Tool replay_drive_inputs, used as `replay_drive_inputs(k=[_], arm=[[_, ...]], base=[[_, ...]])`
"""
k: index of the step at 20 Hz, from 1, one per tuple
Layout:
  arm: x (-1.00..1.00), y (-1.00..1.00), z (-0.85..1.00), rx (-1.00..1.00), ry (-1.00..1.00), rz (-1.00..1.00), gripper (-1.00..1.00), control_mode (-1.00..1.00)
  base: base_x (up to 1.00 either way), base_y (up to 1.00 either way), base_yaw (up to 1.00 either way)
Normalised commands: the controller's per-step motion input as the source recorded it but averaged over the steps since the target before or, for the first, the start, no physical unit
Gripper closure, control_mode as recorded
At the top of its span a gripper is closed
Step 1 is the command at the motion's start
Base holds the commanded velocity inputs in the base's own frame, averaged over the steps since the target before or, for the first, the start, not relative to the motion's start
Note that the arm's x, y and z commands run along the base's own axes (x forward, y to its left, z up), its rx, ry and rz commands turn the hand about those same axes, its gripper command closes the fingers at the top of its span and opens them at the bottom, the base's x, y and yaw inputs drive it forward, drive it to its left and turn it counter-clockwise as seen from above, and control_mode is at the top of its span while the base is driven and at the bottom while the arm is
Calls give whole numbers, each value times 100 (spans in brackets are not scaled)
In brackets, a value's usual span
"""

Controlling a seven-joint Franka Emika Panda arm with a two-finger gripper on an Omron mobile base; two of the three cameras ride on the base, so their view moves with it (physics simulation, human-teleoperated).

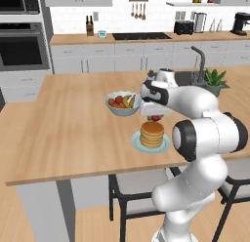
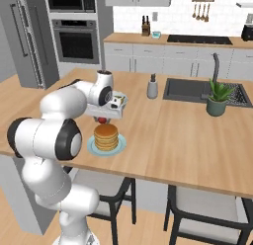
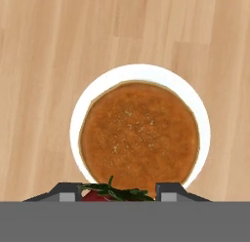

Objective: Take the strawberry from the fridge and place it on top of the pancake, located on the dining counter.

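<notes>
The pancake [image 1: 152, 133] is a golden-brown stack on a pale plate [image 1: 137, 141], near the front edge of the dining counter [image 1: 68, 133]. My gripper [image 1: 155, 116] hangs just above the stack, shut on the strawberry [image 1: 156, 118], a small red berry. From the right the pancake [image 2: 106, 136] sits under the strawberry [image 2: 102, 119]. In the hand view the pancake [image 3: 139, 133] lies straight below on its plate [image 3: 82, 107], and the strawberry [image 3: 97, 195] with its green leaves sits between the fingertips [image 3: 68, 191]. The fridge [image 2: 24, 36] stands at the far left.
A grey bowl of fruit [image 1: 122, 103] stands just behind the plate. A sink with a tap [image 2: 215, 66], a potted plant [image 2: 218, 98] and a small grey shaker [image 2: 152, 87] are on the counter to the right. Stools [image 1: 136, 190] stand under the front edge.
</notes>
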Motion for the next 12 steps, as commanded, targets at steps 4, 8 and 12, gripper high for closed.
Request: replay_drive_inputs(k=[4, 8, 12], arm=[[4, 0, -21, 0, 2, 0, 100, -100], [14, 0, -22, 0, 3, 0, 100, -100], [1, -3, -9, 0, 0, 0, 100, -100]], base=[[0, 0, 0], [0, 0, 0], [0, 0, 0]])
